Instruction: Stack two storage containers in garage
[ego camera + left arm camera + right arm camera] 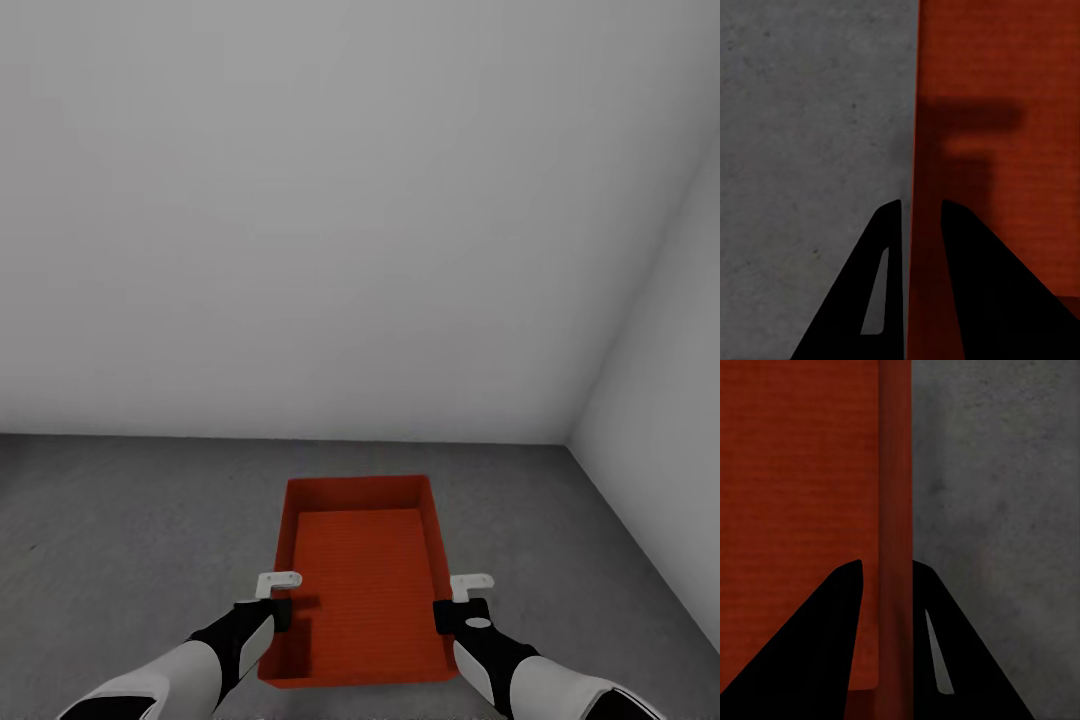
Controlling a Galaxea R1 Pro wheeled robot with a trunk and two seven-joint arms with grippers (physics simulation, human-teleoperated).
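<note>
Container (362, 585) low over grey floor (120, 540) near the garage corner, long axis running straight away from the robot. Left tool (278, 597) and right tool (458, 600) pinched narrow astride opposite long walls, equally near.

The container (360, 580) looks like matt orange-red plastic, its flat bottom finely ribbed and its thin walls smooth. The floor (120, 540) is dark grey concrete, rough and mottled, without sheen. The walls (300, 200) are plain white, smooth and matt. The grippers' fingers (979, 292) are matt black; the arms (165, 680) have smooth white and black shells.
</note>
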